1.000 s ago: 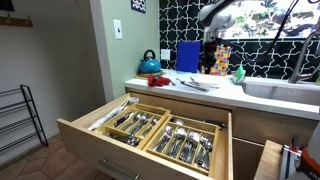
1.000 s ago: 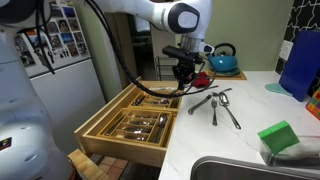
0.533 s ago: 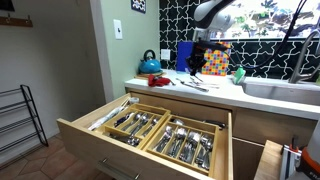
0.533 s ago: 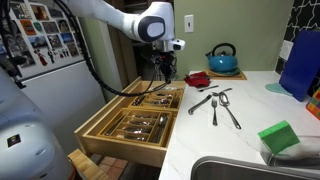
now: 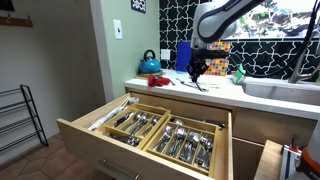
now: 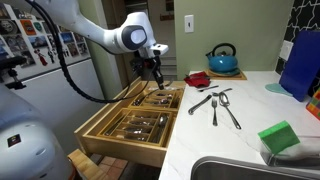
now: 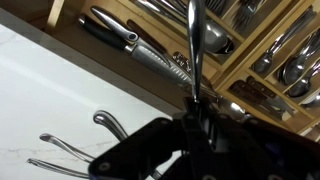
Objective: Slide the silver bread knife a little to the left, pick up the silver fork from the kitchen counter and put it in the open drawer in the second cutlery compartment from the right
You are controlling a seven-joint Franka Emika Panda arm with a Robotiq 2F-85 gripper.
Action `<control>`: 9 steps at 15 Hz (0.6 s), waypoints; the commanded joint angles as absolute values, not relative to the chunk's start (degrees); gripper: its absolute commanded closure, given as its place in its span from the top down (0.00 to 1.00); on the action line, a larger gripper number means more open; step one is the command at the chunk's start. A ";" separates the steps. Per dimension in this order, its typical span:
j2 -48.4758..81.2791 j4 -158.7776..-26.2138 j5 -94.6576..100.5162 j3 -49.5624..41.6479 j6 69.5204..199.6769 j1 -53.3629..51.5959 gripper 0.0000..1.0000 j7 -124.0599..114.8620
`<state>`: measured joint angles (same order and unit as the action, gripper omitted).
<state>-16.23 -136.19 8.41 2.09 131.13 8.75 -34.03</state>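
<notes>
Your gripper (image 6: 155, 73) pinches the fork (image 7: 194, 45) tight, holding it roughly level over the open drawer (image 6: 98, 133). In the wrist view it points to twelve o'clock, ready to go in lengthwise.

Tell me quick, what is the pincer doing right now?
Pincer: closed, holding the silver fork by its handle.

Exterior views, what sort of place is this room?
Probably a home kitchen: an open cutlery drawer, a blue kettle on the counter and a sink set into it.
</notes>
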 commanded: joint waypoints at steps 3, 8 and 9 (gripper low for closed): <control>-16.52 -136.38 8.47 1.87 130.96 8.81 0.11 -34.03; -14.78 -136.65 4.03 2.37 128.69 7.13 0.03 -35.19; -14.50 -137.34 2.60 2.65 128.08 6.50 0.03 -35.76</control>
